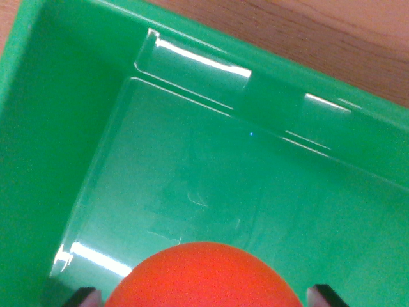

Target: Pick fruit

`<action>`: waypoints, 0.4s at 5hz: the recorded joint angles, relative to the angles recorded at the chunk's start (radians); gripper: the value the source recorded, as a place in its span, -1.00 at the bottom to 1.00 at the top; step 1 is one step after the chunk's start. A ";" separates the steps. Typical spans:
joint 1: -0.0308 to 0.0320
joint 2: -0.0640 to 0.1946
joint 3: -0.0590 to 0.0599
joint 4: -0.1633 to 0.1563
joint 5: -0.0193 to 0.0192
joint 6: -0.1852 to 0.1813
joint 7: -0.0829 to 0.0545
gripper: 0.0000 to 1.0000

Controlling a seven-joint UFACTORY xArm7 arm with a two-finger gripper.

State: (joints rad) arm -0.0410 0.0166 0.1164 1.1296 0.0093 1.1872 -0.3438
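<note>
In the wrist view we see a smooth, round, orange-red fruit (203, 278) at the bottom edge, sitting between our two dark fingertips (82, 297), one on each side of it. Whether our gripper (204, 298) is clamped on the fruit or merely straddling it, we cannot tell. Beyond the gripper lies the glossy floor of a green bin (192, 166), its walls rising ahead and to the wrist view's left. Past the far rim shows a wooden table (332, 38).
</note>
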 joint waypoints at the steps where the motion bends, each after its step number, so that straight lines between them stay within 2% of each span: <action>1: -0.0009 -0.019 0.000 0.024 0.0026 0.043 -0.002 1.00; 2: -0.0009 -0.019 0.000 0.024 0.0026 0.043 -0.002 1.00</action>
State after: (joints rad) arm -0.0419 -0.0027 0.1169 1.1538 0.0119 1.2305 -0.3455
